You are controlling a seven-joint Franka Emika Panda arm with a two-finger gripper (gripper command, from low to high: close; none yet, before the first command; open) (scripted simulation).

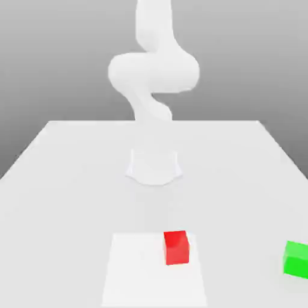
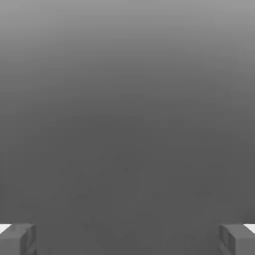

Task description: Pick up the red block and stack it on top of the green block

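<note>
I'm watching the red block (image 1: 177, 248) sitting on the pale square patch (image 1: 139, 271) of the worktop (image 1: 72, 198), just to the exterior view's right of that patch's middle, while the green block (image 1: 296, 260) is resting well apart from it, cut by the exterior view's right edge. In the hand view my gripper (image 2: 127, 241) is standing wide open, its two fingers far apart with nothing between them, and the arm (image 1: 154, 72) is rising above its base, so I'm judging that the step in hand is the approach to the red block. I'm planning to bring the gripper over the block's middle first, turn it until the fingers are facing two opposite sides squarely, and only then lower it straight down, keeping it open; coming in skewed could be twisting or nudging the cube. I'd be closing gently around its middle height and lifting straight up before travelling across. The red block is lying flat on one face, its sides running nearly square to the patch's edges with perhaps a slight turn. Being a cube, it is showing no long axis, so either pair of side faces is offering a fair grip. The green block is looking more turned, so I'm expecting to match its angle before releasing.
</note>
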